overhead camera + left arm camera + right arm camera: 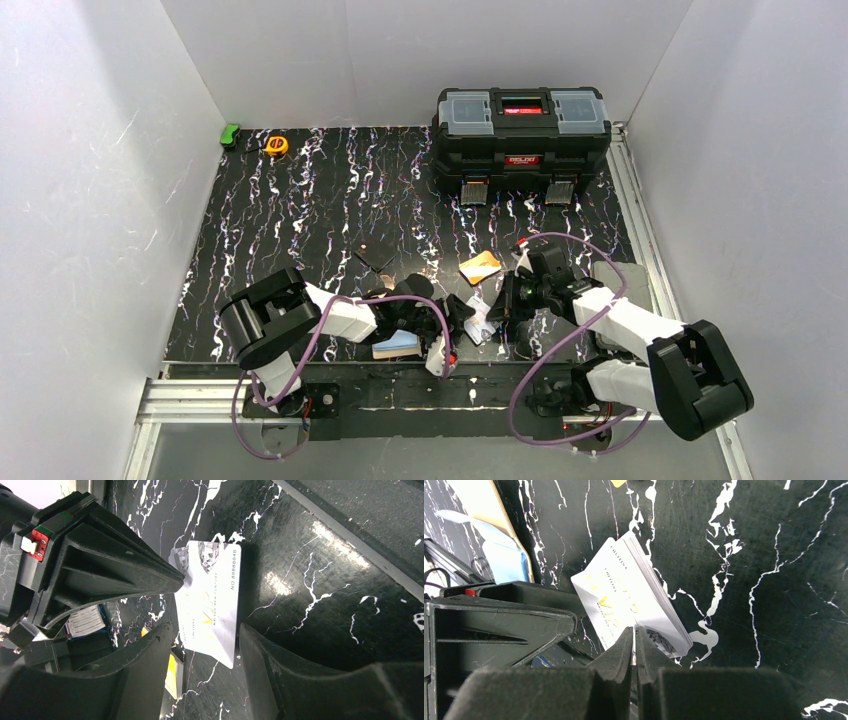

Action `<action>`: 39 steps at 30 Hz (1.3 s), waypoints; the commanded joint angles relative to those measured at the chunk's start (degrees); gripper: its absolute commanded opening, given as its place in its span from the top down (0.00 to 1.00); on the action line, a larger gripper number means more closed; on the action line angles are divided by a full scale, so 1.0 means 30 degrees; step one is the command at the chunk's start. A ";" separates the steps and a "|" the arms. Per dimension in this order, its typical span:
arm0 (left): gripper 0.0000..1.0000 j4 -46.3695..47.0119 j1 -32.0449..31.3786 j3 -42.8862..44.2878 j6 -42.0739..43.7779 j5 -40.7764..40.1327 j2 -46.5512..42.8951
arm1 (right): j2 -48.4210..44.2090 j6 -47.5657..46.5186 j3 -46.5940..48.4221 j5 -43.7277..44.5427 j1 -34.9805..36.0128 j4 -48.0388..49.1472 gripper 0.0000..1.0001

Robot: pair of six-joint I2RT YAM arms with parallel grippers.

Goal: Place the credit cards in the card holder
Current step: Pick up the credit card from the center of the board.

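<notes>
Stack of silver cards: near the front middle of the tabletop (pixel 330 200), between the two arms. It looks tilted, with one edge lifted off the surface, and it is not in the card holder.
Card holder (pixel 476 502): cream, lying near the front edge beside the left arm, just apart from the silver stack.
Blue card (pixel 506 560): lies on the card holder. Whether it is tucked into a pocket or only resting on top, I cannot tell.
Orange card (pixel 480 267): flat on the tabletop further back, apart from the card holder and with nothing touching it.
Right pincer (pixel 634 632): fingers pressed together, clamped on the edge of the silver stack near one corner.
Left pincer (pixel 205 630): fingers apart, one on each long side of the silver stack. It straddles the stack and no squeeze shows.
Done so far: no card is clearly seated in the card holder. At most the blue one is, and the pictures do not settle that.
Step in hand: the silver stack appears to be being steadied or passed between the two arms, which I judge to be preparation for sliding it in.
Left to do: carry the silver cards across and slot them in, then fetch the orange card, and check the blue card.
Progress estimate: early to middle, with most of the insertion work ahead.
Farther out: a black toolbox (pixel 522 128) stands at the back right, well away from the work.
</notes>
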 commanded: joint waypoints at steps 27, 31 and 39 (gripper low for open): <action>0.50 -0.1241 -0.0169 -0.1040 -0.0537 -0.0502 0.0020 | 0.2674 -0.0186 0.1007 -0.1696 0.0816 0.1526 0.98; 0.50 -0.1072 -0.0169 -0.1245 -0.0434 -0.0488 -0.0086 | 0.2820 -0.0206 0.1156 -0.1742 0.0904 0.1560 0.98; 0.77 -0.0705 -0.0166 -0.1563 -0.0263 -0.0488 -0.0232 | 0.3188 -0.0252 0.1394 -0.1844 0.0936 0.1642 0.99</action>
